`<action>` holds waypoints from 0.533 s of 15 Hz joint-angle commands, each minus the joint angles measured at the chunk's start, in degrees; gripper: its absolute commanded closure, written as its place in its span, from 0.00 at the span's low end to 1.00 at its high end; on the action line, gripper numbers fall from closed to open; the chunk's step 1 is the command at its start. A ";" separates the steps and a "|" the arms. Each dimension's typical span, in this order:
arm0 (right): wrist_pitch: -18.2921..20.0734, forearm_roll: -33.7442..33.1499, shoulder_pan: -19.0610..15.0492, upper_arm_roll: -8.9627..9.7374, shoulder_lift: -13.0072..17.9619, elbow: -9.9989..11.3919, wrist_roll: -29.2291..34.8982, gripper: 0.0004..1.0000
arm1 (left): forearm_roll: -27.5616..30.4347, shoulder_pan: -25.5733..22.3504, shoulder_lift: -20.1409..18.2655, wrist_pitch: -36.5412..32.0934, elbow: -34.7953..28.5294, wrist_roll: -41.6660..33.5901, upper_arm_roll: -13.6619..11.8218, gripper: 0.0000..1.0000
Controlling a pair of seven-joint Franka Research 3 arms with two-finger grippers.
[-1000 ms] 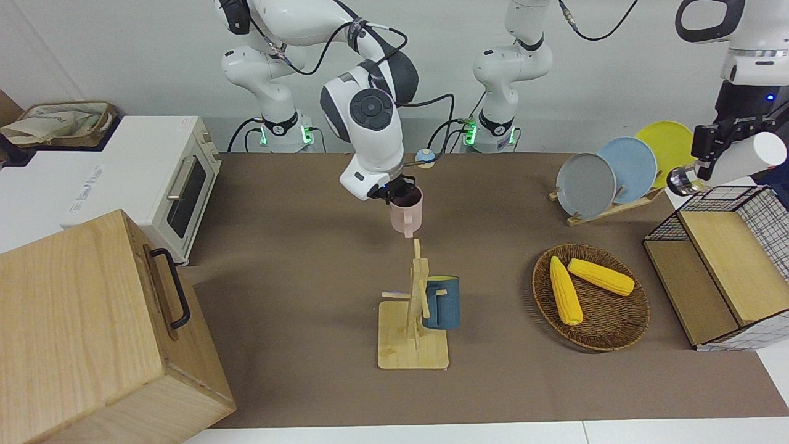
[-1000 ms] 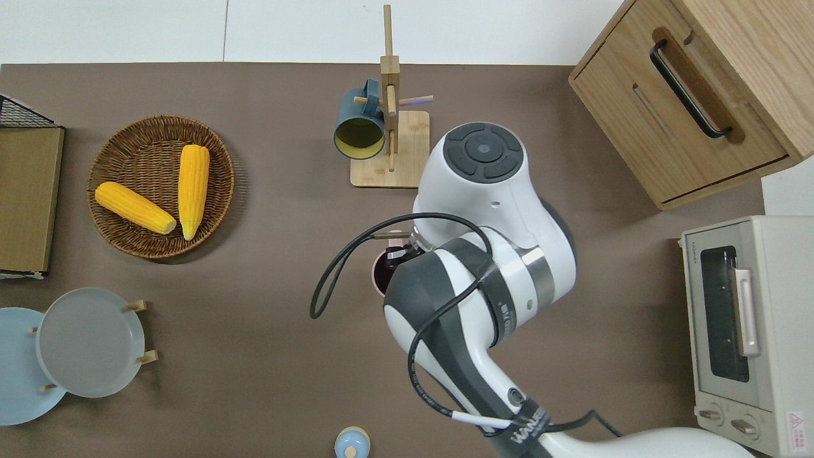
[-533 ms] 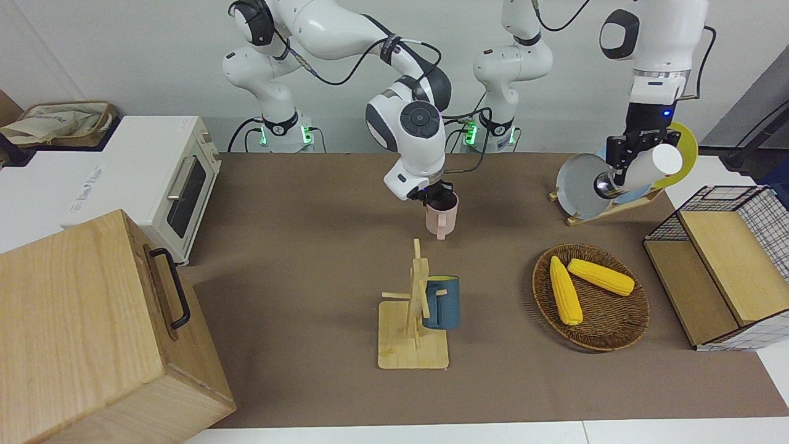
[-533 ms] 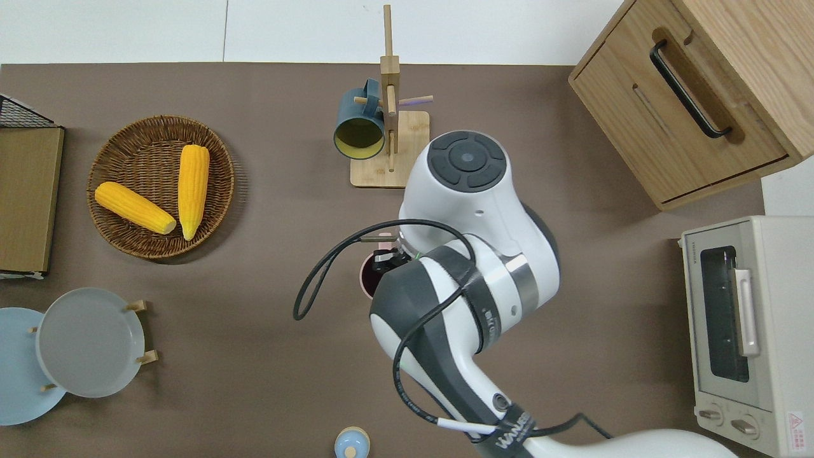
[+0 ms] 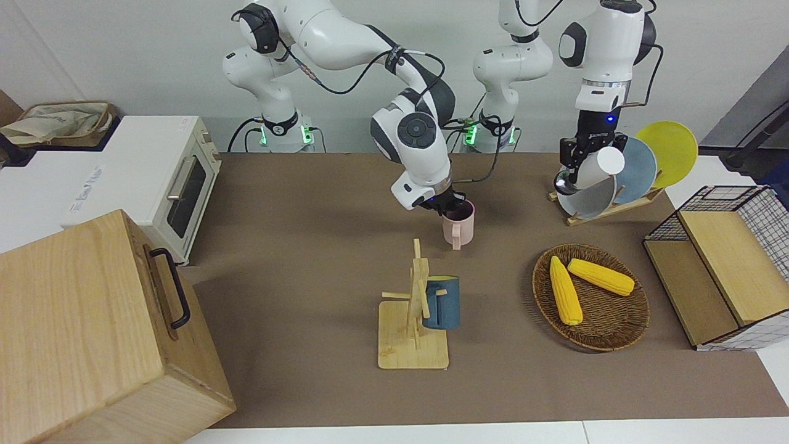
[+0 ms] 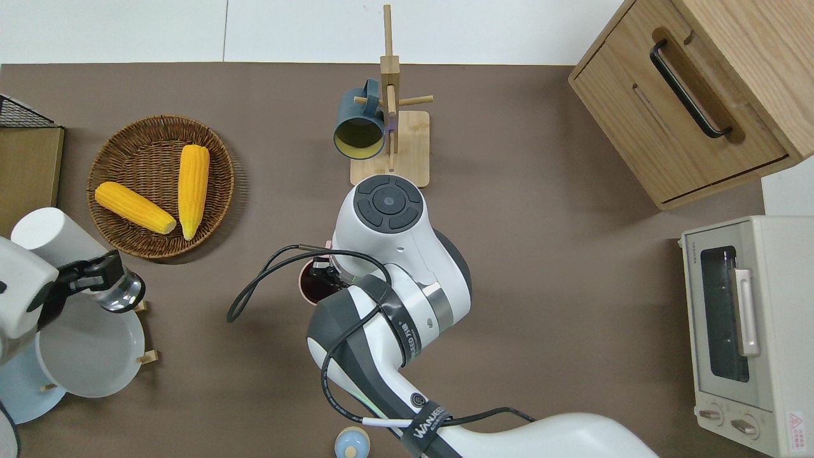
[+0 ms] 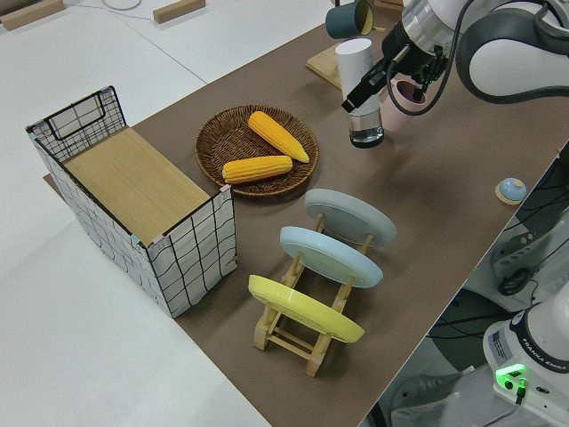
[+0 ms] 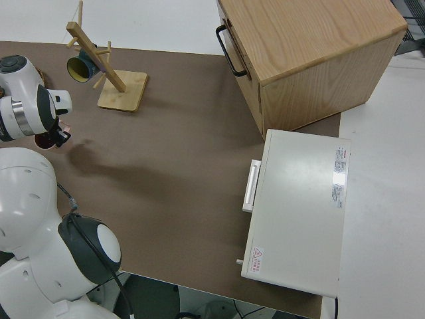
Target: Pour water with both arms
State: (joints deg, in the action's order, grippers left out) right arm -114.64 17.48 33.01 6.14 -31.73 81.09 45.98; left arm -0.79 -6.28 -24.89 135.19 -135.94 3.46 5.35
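The right end effector (image 5: 453, 206) is clamped on the rim of a pink mug (image 5: 458, 224), held upright over the middle of the bench (image 5: 296, 259). The left end effector (image 5: 576, 161) is closed around a white bottle (image 5: 596, 166) with a clear lower end, held tilted over the plate rack (image 5: 607, 206). Within the last second the mug has been carried toward the left arm's end, and the bottle swung in toward the mug. The two are judged to be converging for pouring, though a gap remains. The mug looks smooth, matte ceramic with a dark interior; the bottle is a plain cylinder.
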 commanded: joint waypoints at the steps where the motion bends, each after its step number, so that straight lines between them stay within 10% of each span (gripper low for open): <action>1: -2.96 1.59 1.09 -0.08 -3.86 -3.13 2.27 1.00 | 0.26 1.01 -3.06 1.57 -2.05 0.93 -0.69 1.00; 8: -5.59 1.94 1.71 -0.08 -4.48 -2.52 2.89 0.92 | 0.88 1.10 -2.88 1.66 -2.58 1.02 -0.60 1.00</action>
State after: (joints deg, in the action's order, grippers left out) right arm -118.17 17.67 34.42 6.15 -35.58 79.46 47.92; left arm -0.54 -6.19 -25.77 135.29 -137.29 3.73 5.30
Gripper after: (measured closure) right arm 0.952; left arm 0.370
